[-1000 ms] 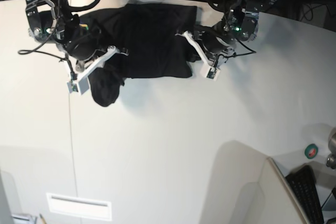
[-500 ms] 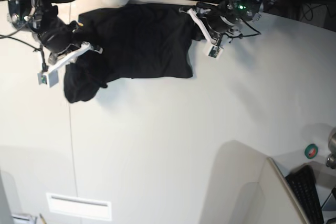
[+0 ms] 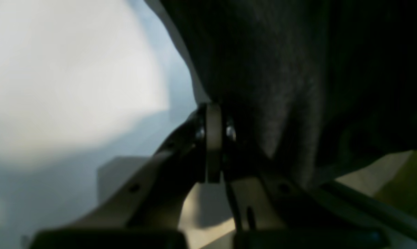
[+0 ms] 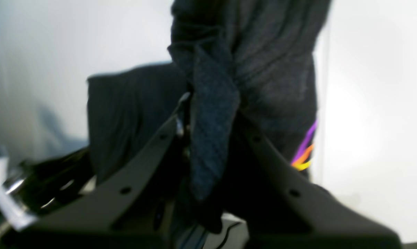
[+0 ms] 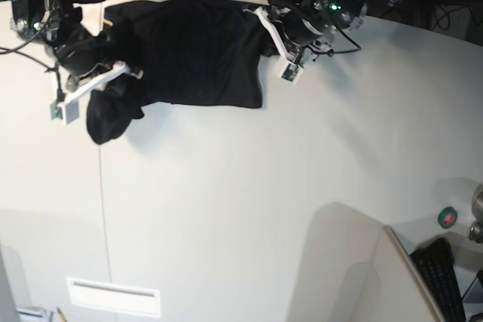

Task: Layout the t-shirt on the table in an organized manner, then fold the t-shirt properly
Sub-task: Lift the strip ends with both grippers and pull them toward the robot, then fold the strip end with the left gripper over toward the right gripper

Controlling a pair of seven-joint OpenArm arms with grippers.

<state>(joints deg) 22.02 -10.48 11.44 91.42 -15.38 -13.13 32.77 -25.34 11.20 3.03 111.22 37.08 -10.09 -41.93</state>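
The left fingers (image 3: 213, 138) are clamped on the t-shirt (image 5: 189, 54). The right fingers (image 4: 211, 138) pinch it too, above the table (image 5: 249, 201).

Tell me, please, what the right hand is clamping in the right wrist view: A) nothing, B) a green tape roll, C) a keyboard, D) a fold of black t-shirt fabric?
D: a fold of the black t-shirt is pinched in the right hand.

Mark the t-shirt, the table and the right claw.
t-shirt (image 5: 200, 50), base view, middle of the black body panel.
table (image 5: 249, 209), base view, bare white top.
right claw (image 4: 211, 114), right wrist view, between the tips clamping the cloth.
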